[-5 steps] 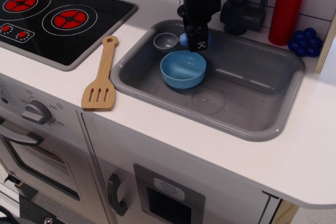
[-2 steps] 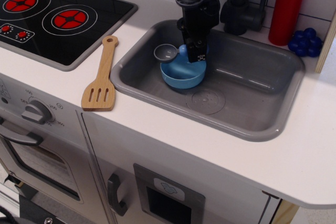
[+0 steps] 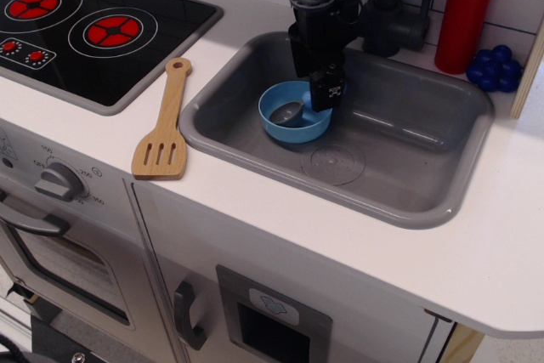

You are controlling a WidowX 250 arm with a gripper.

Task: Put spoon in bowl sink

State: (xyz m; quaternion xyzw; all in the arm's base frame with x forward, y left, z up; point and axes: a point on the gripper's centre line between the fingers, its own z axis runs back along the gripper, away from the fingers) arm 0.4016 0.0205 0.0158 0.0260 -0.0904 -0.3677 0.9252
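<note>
The light blue bowl (image 3: 274, 127) sits on the floor of the grey sink (image 3: 408, 155), at its left. The spoon's grey scoop (image 3: 287, 113) lies tilted inside the bowl. Its blue handle runs up to the right and is mostly hidden by the fingers. My black gripper (image 3: 321, 96) hangs over the bowl's back right rim and appears shut on the spoon's handle.
A wooden slotted spatula (image 3: 165, 123) lies on the counter left of the sink. A black stove top (image 3: 93, 27) is at the far left. A dark faucet (image 3: 391, 14), a red bottle (image 3: 463, 14) and blue toy grapes (image 3: 493, 67) stand behind the sink.
My gripper has moved down and forward with the spoon. The scoop went from behind the bowl, over its rim, to lying inside the bowl.
</note>
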